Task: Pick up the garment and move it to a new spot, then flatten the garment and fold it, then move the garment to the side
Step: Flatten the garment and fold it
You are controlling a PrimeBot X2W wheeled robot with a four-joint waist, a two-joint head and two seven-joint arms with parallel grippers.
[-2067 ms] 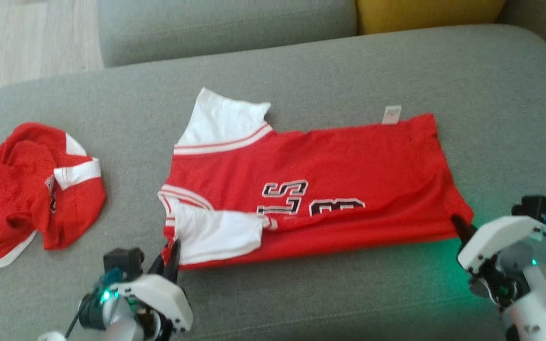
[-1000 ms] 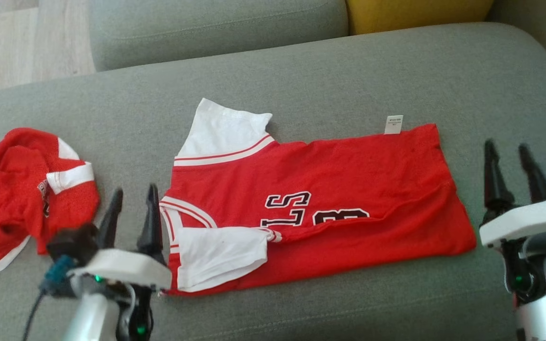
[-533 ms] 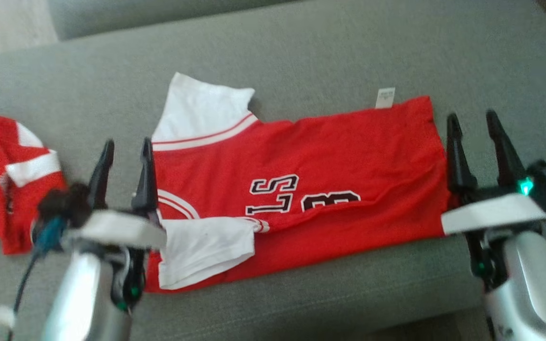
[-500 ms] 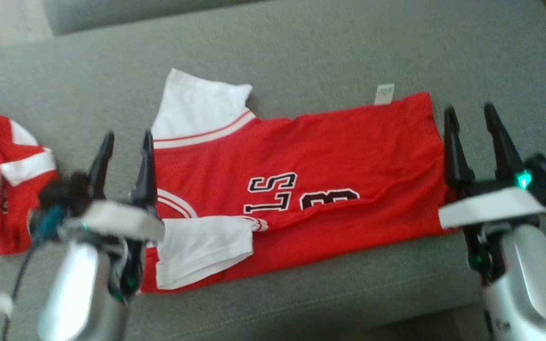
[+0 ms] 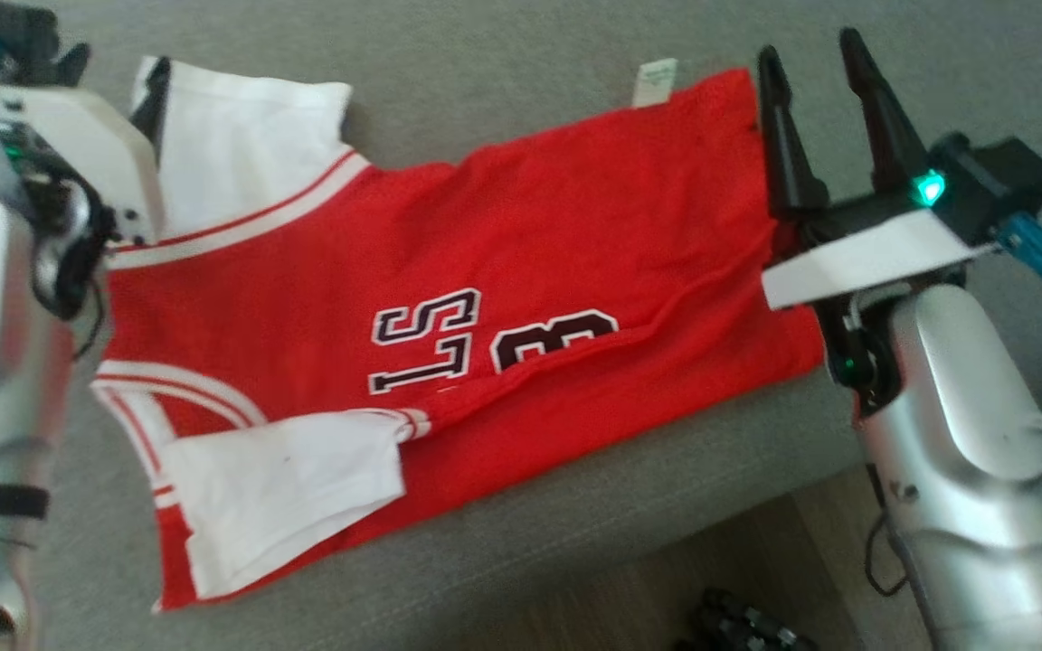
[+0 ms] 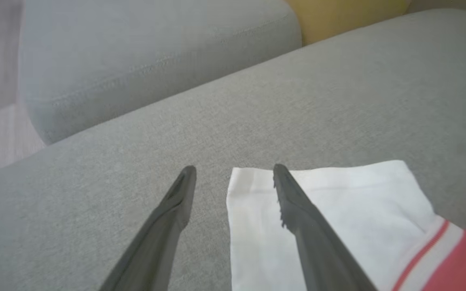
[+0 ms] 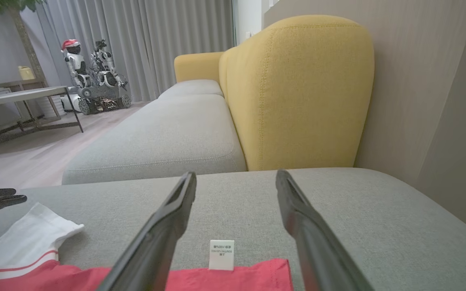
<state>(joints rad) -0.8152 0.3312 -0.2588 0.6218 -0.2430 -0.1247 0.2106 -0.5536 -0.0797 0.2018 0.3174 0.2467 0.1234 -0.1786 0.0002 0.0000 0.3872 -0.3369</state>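
Soft, light red jersey (image 5: 449, 271) lies half-folded by the sofa cushion's (image 5: 503, 54) front edge. The left gripper (image 6: 235, 173) and right gripper (image 5: 810, 47), fingers spread and empty, hover at its far corners, the likely holds.

It was a living room doubling as a robot test space: a grey sofa (image 7: 156, 133) with a yellow backrest (image 7: 297, 89) at one o'clock, floor-length curtains (image 7: 144, 40) at eleven, pale wood floor (image 7: 22, 161), and small robots (image 7: 95, 76) parked at ten o'clock.
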